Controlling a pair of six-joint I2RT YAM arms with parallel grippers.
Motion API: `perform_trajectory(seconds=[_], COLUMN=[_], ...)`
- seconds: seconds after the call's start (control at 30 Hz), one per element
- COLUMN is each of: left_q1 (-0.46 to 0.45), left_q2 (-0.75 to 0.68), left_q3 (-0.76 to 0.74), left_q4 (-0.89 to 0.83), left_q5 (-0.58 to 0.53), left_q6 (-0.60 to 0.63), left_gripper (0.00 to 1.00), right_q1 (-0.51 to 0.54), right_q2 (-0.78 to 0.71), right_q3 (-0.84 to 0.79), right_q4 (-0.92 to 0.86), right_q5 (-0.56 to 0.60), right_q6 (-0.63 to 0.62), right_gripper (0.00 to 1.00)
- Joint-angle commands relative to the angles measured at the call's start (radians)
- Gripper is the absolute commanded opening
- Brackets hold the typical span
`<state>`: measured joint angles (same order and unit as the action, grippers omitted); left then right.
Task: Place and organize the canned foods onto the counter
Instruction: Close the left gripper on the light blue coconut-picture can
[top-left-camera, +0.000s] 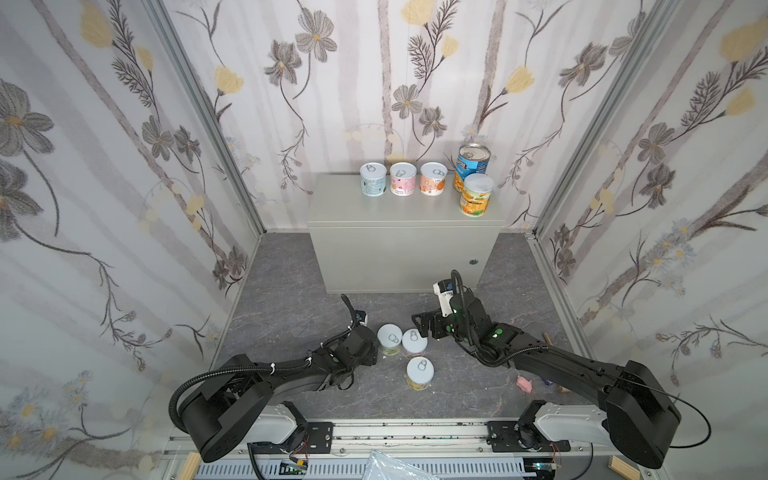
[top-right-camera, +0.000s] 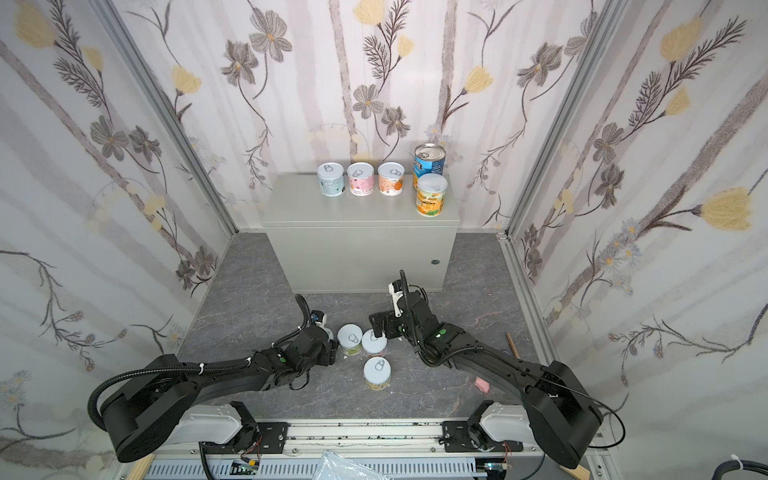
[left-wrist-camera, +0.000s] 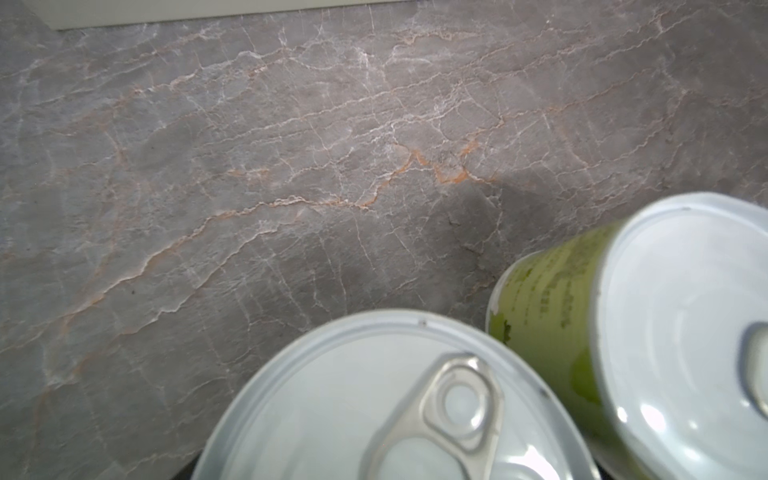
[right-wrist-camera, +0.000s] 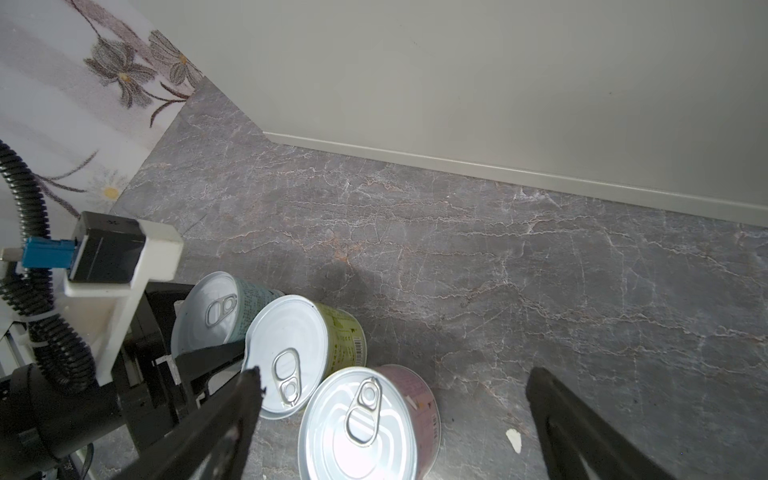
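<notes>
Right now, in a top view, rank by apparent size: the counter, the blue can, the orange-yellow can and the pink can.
1. counter, by far largest.
2. blue can and orange-yellow can: too alike to rank; the orange-yellow one stands nearer and hides part of the blue one.
3. pink can, smallest.

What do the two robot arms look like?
The left arm and the right arm are matte black, with rounded joint housings, on white bases. Green dots mark the joints. A black ribbed hose runs along each. A white bracket holds a black wrist camera with a blue plug. The jaws are slim and black.
</notes>
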<state>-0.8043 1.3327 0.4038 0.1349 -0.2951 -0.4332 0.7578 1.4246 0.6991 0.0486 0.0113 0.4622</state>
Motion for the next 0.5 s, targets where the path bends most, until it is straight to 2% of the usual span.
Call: perform_trajectory(seconds=[0.0,0.1,0.2,0.27,0.47], left_q1=[0.004,0.008,0.015,0.023,0.061], left_q2=[0.002,-0.018,-0.064,-0.119,-0.251], left_q3=[0.007,0.021,0.056,0.085,0.247], left_q4=[0.036,-0.005,-0.097,-0.171,-0.391], left_q5=[-0.008,-0.022,-0.062,-0.103,-0.125], left_q6=[-0.008,-0.025,-0.058,-0.088,-0.087], left_gripper=[0.52,0.35,0.01,0.0,0.0], right_q1=[0.001,0.001,0.0,0.001,0.002], right_q2=[0.005,0.0,-0.015,-0.036,-0.119], right_q3=[0.009,0.007,0.0,-0.011,-0.051], right_q4=[0.008,0.018,0.047,0.089,0.219], right_q5=[0.01,0.001,-0.02,-0.059,-0.133], right_q6=[0.003,0.0,-0.011,-0.03,-0.099], right_gripper=[1.0,1.0,1.0,1.0,1.0])
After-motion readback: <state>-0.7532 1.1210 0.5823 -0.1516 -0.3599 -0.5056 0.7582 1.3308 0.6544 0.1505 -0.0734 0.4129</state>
